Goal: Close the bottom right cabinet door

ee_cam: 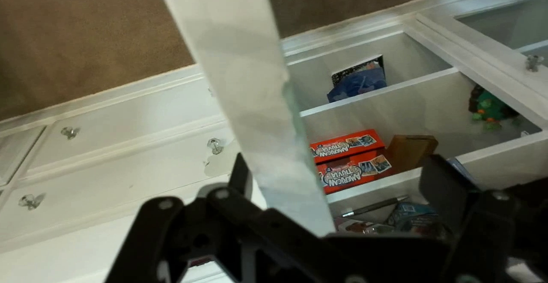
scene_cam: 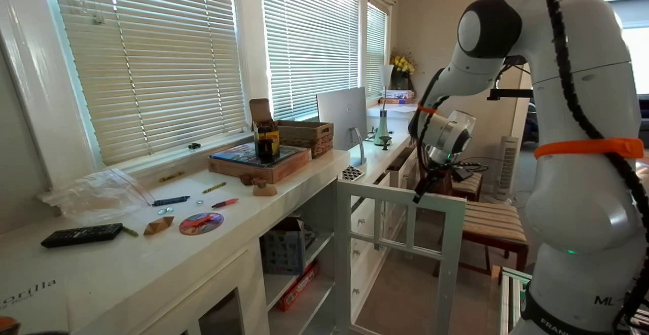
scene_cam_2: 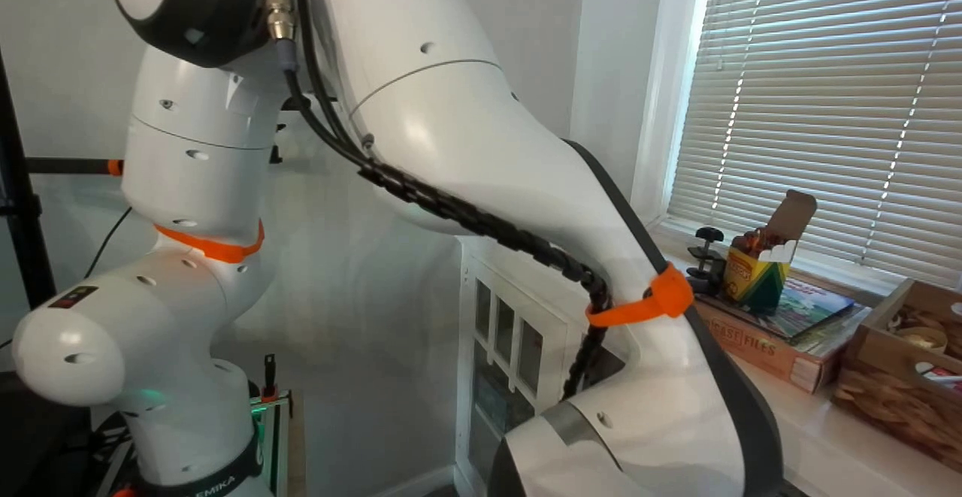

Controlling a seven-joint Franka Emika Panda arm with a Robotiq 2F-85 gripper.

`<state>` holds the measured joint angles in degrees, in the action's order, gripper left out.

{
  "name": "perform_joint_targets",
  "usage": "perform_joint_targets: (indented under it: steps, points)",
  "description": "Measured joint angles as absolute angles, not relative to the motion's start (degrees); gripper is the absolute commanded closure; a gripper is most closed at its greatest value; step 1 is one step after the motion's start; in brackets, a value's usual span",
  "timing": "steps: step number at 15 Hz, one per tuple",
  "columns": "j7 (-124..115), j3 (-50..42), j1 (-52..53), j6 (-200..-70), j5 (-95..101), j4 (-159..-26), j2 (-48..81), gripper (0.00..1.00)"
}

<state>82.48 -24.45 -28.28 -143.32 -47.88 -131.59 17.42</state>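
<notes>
Nearest thing on the wrist view is my gripper (ee_cam: 337,167), fingers spread well apart, nothing clamped. The bottom right cabinet door (ee_cam: 252,99) runs through the gap, right beside one finger and well away from the other. Can't tell from here if that near finger is actually touching. In an exterior view the door stands swung wide, gripper at its top edge, leaving the shelves (scene_cam: 294,317) exposed, so I'd say we're at the lining-up step and the closing push isn't done.

Deeper in, the wrist view has red trivia boxes (ee_cam: 353,176) to one side of the door and solid white drawer fronts (ee_cam: 122,184) to the other. My read on the next move: push with the drawer-side finger and sweep toward the shelves, in a curve rather than a straight line. Probably no squeeze needed, but the shelf-side finger should come out before the door gets flush or it'll be pinched. Farther back in an exterior view there's a wooden chair (scene_cam: 494,221), on the drawer side, so it shouldn't be in the swing.
</notes>
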Motion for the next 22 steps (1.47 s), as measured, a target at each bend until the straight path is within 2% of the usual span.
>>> perform_joint_targets:
  steps: [6, 10, 22]
  points:
    - [62.3, -24.3, -28.2, -137.0, -39.1, -128.8, 16.7, 0.0]
    - [53.4, -23.6, -28.6, -128.2, -36.2, -127.1, 16.6, 0.0]
    - [45.4, -19.5, -29.8, -107.1, -47.4, -125.8, 16.7, 0.0]
